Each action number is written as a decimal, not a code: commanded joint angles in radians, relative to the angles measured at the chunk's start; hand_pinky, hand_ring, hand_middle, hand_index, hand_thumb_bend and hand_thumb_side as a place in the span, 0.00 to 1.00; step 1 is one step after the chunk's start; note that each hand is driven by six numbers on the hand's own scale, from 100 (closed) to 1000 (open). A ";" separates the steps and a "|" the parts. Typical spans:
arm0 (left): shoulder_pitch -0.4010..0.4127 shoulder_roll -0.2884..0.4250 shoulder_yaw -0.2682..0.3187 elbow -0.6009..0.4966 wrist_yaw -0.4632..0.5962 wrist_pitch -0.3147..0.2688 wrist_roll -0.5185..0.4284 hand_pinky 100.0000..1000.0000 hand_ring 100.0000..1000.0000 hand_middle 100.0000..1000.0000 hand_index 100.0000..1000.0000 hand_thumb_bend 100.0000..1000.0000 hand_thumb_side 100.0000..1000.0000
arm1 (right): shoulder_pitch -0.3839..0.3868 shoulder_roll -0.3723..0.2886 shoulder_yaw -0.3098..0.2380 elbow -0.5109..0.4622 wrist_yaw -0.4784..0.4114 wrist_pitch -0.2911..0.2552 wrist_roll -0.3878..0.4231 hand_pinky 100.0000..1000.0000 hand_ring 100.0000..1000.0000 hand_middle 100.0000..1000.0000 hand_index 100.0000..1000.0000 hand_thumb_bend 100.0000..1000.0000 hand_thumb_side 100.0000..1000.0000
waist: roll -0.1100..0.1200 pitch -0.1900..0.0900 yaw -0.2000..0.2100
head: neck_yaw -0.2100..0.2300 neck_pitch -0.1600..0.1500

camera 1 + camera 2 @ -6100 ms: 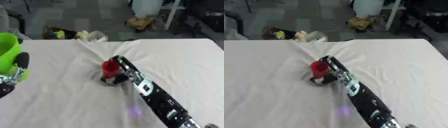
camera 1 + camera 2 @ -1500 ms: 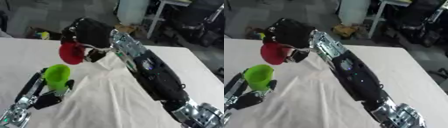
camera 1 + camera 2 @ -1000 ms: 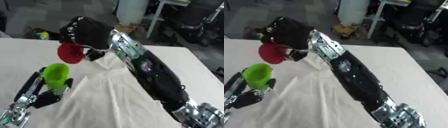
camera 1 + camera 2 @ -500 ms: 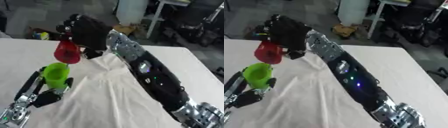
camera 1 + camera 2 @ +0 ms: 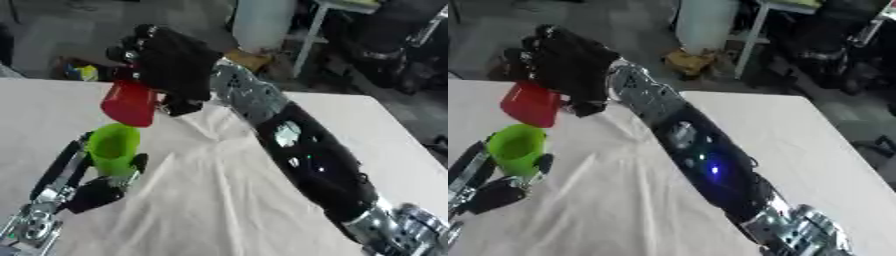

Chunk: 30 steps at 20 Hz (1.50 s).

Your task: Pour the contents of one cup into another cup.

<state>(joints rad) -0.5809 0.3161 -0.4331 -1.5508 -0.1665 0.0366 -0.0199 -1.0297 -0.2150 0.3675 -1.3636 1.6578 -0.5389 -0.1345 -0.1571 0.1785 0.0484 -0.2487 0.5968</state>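
My right hand (image 5: 175,65) is shut on a red cup (image 5: 129,102), which it holds tipped with its mouth turned down over a green cup (image 5: 112,147). The red cup's lower rim is just above the green cup's open mouth. My left hand (image 5: 98,191) comes up from the lower left and is shut on the green cup, which it holds upright above the white cloth-covered table (image 5: 219,200). I cannot see what is inside the red cup.
The white cloth is creased in the middle. My right arm (image 5: 297,155) crosses the table from the lower right to the upper left. Beyond the table's far edge are a white bin (image 5: 262,22), a brown box (image 5: 686,61) and chair legs on the floor.
My right hand has carried the red cup up and left and tipped it, from the middle of the table to right over the green cup's mouth. The left hand has moved down and across.
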 commanded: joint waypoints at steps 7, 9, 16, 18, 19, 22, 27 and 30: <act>-0.019 0.000 0.004 -0.015 0.008 -0.002 0.001 0.09 0.43 0.46 0.73 0.00 0.37 | -0.015 -0.008 -0.020 -0.018 -0.026 0.029 -0.012 0.44 0.44 0.53 0.70 0.00 0.23 | 0.008 -0.021 -0.002 | -0.002 -0.001; -0.015 0.002 0.003 -0.013 0.006 -0.006 0.002 0.09 0.44 0.46 0.73 0.00 0.37 | -0.011 -0.009 -0.028 -0.011 -0.053 0.045 -0.014 0.44 0.43 0.50 0.70 0.00 0.22 | 0.009 -0.021 -0.003 | -0.001 -0.001; 0.019 0.018 -0.006 0.014 -0.021 -0.054 0.007 0.18 0.49 0.47 0.74 0.00 0.44 | -0.003 -0.015 -0.034 -0.013 -0.126 0.063 -0.003 0.43 0.39 0.43 0.68 0.00 0.21 | 0.010 -0.018 -0.006 | 0.000 -0.003; 0.036 0.023 -0.012 0.042 -0.044 -0.076 0.008 0.23 0.53 0.50 0.75 0.00 0.50 | -0.002 -0.016 -0.033 -0.017 -0.138 0.062 0.000 0.43 0.39 0.42 0.68 0.00 0.20 | 0.010 -0.018 -0.006 | -0.002 -0.002; 0.042 0.023 -0.015 0.060 -0.057 -0.089 0.007 0.24 0.53 0.50 0.75 0.00 0.50 | -0.001 -0.017 -0.033 -0.018 -0.144 0.061 0.001 0.43 0.39 0.42 0.68 0.00 0.20 | 0.010 -0.018 -0.006 | -0.002 -0.002; 0.056 0.023 -0.019 0.123 -0.104 -0.129 0.008 0.32 0.60 0.54 0.76 0.00 0.53 | 0.000 -0.018 -0.034 -0.024 -0.156 0.058 0.004 0.43 0.38 0.41 0.67 0.00 0.19 | 0.010 -0.018 -0.005 | -0.003 -0.002; 0.061 0.023 -0.021 0.196 -0.223 -0.194 0.015 0.45 0.77 0.68 0.79 0.33 0.58 | 0.002 -0.020 -0.033 -0.025 -0.168 0.053 0.009 0.43 0.38 0.41 0.67 0.00 0.20 | 0.010 -0.018 -0.006 | -0.003 -0.002; 0.067 0.024 -0.019 0.207 -0.300 -0.226 0.013 0.66 0.91 0.82 0.87 1.00 0.61 | 0.003 -0.021 -0.034 -0.024 -0.171 0.052 0.012 0.43 0.38 0.41 0.67 0.00 0.20 | 0.009 -0.018 -0.008 | -0.004 -0.002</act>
<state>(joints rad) -0.5146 0.3258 -0.4521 -1.3656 -0.4315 -0.1731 -0.0077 -1.0114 -0.2151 0.3457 -1.3694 1.4989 -0.4867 -0.1253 -0.1497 0.1712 0.0428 -0.2489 0.5967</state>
